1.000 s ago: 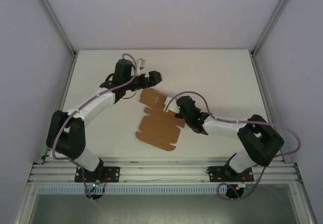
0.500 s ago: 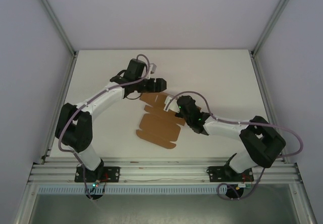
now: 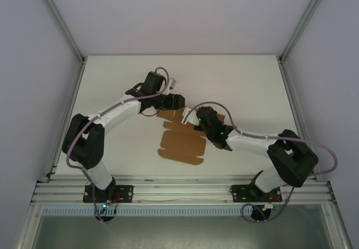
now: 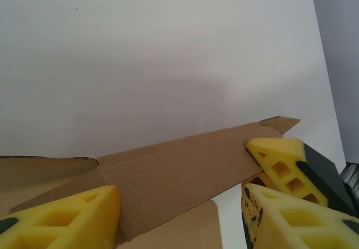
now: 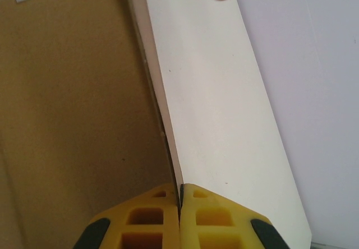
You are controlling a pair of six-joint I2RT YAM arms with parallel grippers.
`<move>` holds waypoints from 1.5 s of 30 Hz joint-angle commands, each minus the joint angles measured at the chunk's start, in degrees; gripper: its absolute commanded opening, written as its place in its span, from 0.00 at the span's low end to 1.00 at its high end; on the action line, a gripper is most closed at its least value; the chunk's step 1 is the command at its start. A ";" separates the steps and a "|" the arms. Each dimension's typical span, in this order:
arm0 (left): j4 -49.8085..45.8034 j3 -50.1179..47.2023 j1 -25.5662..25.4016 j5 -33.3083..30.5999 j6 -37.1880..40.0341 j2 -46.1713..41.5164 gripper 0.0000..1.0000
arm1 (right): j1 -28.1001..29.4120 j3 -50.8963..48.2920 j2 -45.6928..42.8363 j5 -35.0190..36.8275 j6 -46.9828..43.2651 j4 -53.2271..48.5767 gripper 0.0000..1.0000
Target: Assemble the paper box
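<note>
The paper box [image 3: 179,141] lies mostly flat in the middle of the worktop [image 3: 112,86], between the two arms, with a flap [image 4: 179,165] at its far edge raised. Your right end effector [image 3: 196,123] is closed on the box's far edge. In its wrist view the thin cardboard edge runs straight into the seam between the yellow fingers [image 5: 151,215]. Keep that pinch firm and low, because it anchors the sheet for the fold.

Your left end effector [image 3: 176,100] sits at the far edge with its jaws apart, one on either side of the raised flap. You cannot tell from here whether the left-hand finger [image 4: 73,218] already touches the cardboard.

The step in hand looks like folding this flap up along its crease. Close only until both pads meet the flap, and grip near its middle rather than at its pointed corner. Then rotate about the crease line instead of pulling. A pull would likely drag the sheet out of the right pinch or bow the thin panel. The two end effectors work close together here, so leave the right one room.
</note>
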 commanded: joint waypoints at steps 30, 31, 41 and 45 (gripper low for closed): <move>15.54 -7.26 -1.40 -2.97 -15.70 -0.53 0.16 | 1.86 -0.71 -2.18 1.34 1.09 3.62 0.00; 16.13 -7.53 -1.39 -3.11 -15.76 -0.77 0.16 | 1.86 -0.80 -2.56 1.20 1.21 3.68 0.00; 10.37 -11.07 -0.76 -8.98 -9.19 -6.29 0.60 | 1.85 -2.19 -5.55 2.63 2.20 2.18 0.00; 7.18 -16.65 2.72 -16.31 -5.05 -13.31 1.00 | 1.87 -2.95 -7.04 2.73 2.87 0.90 0.00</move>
